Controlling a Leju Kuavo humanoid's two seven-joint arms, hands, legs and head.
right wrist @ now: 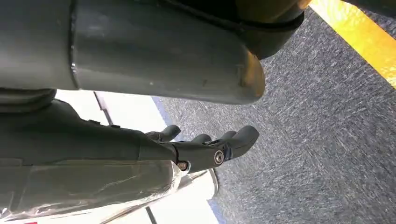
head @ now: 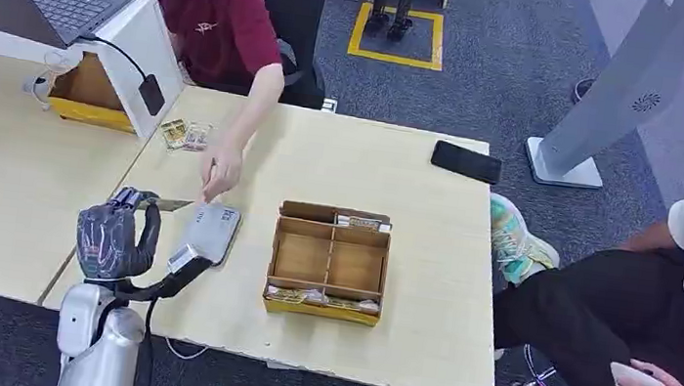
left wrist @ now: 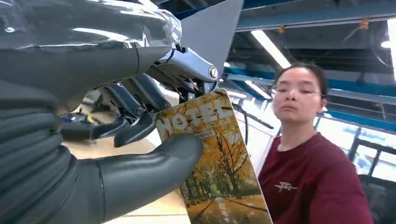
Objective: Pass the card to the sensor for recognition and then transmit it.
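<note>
— Gripped between thumb and dark fingers of the left hand (left wrist: 93, 154) is the card (left wrist: 215, 158), a yellow hotel key card; the pinch sits on one end and the rest sticks out free.

— Where is it over the surface (head: 424, 292)?

— Raised just beside the grey sensor (head: 211, 232), card edge pointing toward it. A person's hand (head: 220, 176) rests close behind the reader.

— So the step is presenting it?

— I judge so. Bring the free end flat over the sensor's face, keep the pinch firm, and hold steady rather than sweeping past. Mind the person's fingers.

— And the right hand (right wrist: 205, 149)?

— Hanging by the floor, fingers loosely apart, holding nothing.

— Afterwards?

— Probably hand it on; the compartment box (head: 328, 262) sits just right of the sensor.
</note>
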